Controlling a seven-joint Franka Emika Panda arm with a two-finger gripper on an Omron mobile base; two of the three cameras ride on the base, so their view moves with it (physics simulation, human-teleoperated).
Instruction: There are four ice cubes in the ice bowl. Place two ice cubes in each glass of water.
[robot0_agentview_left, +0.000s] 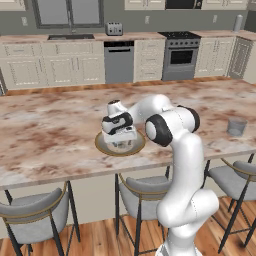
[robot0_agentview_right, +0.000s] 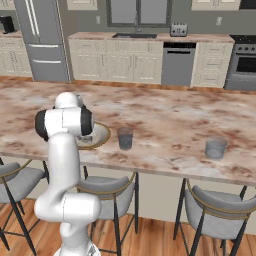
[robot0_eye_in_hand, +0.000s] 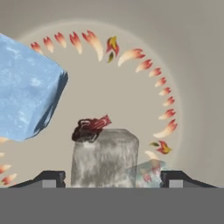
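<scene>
Now tool (robot0_eye_in_hand: 112, 177) down inside ice bowl (robot0_agentview_left: 102, 145) on desk (robot0_agentview_left: 50, 130), jaws apart around grey ice cube (robot0_eye_in_hand: 105, 155), no contact yet. Cube likely light, hard, slick: grip flat opposite faces, mid-height.

Arm (robot0_agentview_left: 175, 150) bent low, end effector (robot0_eye_in_hand: 113, 177) fingers spread.

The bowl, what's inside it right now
The hand view shows a pale grey ice cube between the gripper tips and a blue one beside it. From behind, the hand covers most of the bowl.
</scene>
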